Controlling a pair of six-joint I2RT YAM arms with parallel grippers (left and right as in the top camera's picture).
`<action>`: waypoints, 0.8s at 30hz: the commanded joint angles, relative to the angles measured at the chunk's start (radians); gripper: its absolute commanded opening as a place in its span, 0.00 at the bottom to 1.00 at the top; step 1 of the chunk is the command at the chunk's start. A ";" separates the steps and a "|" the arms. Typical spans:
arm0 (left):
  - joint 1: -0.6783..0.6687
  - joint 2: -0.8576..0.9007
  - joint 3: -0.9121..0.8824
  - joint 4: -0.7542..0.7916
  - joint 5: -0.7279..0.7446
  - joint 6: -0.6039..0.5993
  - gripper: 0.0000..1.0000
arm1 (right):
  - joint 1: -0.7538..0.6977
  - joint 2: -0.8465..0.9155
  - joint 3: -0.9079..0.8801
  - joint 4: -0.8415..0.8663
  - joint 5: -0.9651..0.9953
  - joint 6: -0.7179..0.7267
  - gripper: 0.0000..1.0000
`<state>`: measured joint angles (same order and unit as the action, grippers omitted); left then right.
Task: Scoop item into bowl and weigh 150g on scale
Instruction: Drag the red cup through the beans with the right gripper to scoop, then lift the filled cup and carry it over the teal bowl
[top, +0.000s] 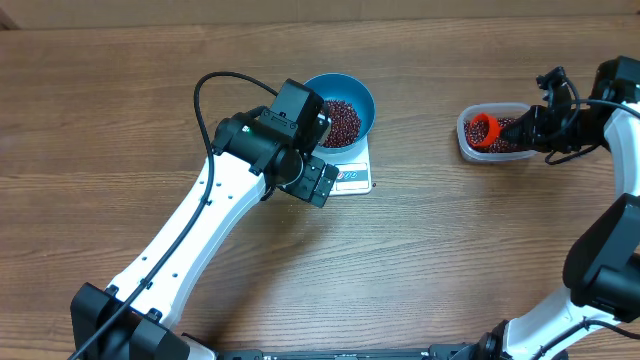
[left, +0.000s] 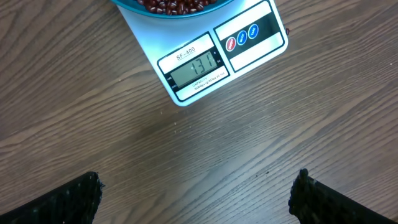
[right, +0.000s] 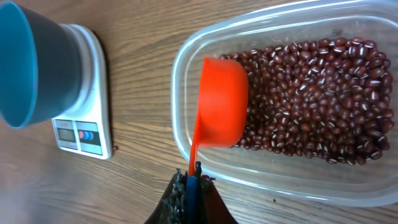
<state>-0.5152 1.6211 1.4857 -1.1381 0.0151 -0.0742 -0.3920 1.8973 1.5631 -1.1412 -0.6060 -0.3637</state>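
The blue bowl (top: 345, 106) holds dark red-brown beans (top: 340, 122) and sits on the white scale (top: 349, 172), whose display (left: 196, 66) reads 131. My left gripper (left: 196, 196) hovers open over bare wood just in front of the scale, its fingers (left: 68, 200) wide apart and empty. My right gripper (right: 191, 186) is shut on the handle of an orange scoop (right: 222, 102). The scoop's cup is tipped on its side inside the clear tub (right: 186, 81), over the beans (right: 317, 93). In the right wrist view the bowl (right: 34, 59) and scale (right: 84, 134) lie at far left.
The clear tub (top: 466, 140) of beans stands at the right of the table, well apart from the scale. My left arm (top: 200, 235) stretches diagonally from the front left to the scale. The right arm (top: 605, 260) stands along the right edge.
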 joint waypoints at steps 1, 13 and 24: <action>-0.002 -0.011 0.009 -0.003 -0.003 0.015 1.00 | -0.039 0.000 -0.005 0.002 -0.077 -0.008 0.04; -0.002 -0.011 0.009 -0.003 -0.003 0.015 1.00 | -0.163 0.000 -0.005 -0.019 -0.227 -0.008 0.04; -0.002 -0.011 0.009 -0.003 -0.003 0.015 1.00 | -0.206 0.000 -0.005 -0.063 -0.358 -0.013 0.04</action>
<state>-0.5152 1.6211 1.4857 -1.1381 0.0151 -0.0742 -0.5961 1.8973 1.5631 -1.2015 -0.8726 -0.3660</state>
